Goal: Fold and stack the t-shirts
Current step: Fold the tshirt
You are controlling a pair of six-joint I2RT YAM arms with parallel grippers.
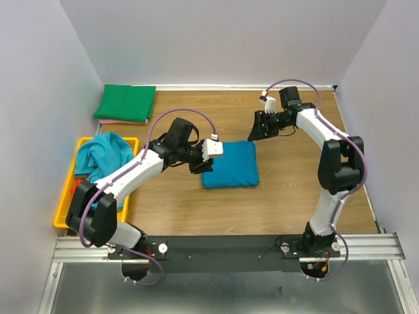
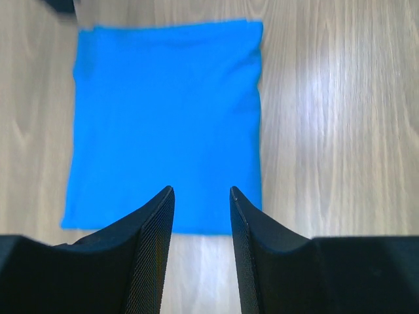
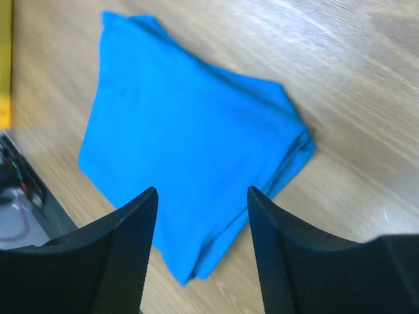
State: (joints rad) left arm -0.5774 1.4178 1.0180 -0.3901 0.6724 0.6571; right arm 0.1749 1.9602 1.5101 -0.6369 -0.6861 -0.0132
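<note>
A teal-blue t-shirt (image 1: 229, 163) lies folded into a flat rectangle in the middle of the wooden table. My left gripper (image 1: 198, 166) hovers at its left edge, open and holding nothing. In the left wrist view the shirt (image 2: 163, 118) spreads out beyond the left gripper (image 2: 201, 191). My right gripper (image 1: 256, 133) hangs open just past the shirt's far right corner. The right wrist view has the folded shirt (image 3: 190, 150) under the right gripper (image 3: 201, 191), layered edges showing. A green t-shirt (image 1: 126, 103) lies folded at the back left.
A yellow tray (image 1: 65, 196) at the left edge holds a crumpled teal-blue shirt (image 1: 103, 154) and a bit of orange-red cloth (image 1: 79, 178). A pinkish edge (image 1: 124, 121) shows beneath the green shirt. Grey walls close in the table on three sides.
</note>
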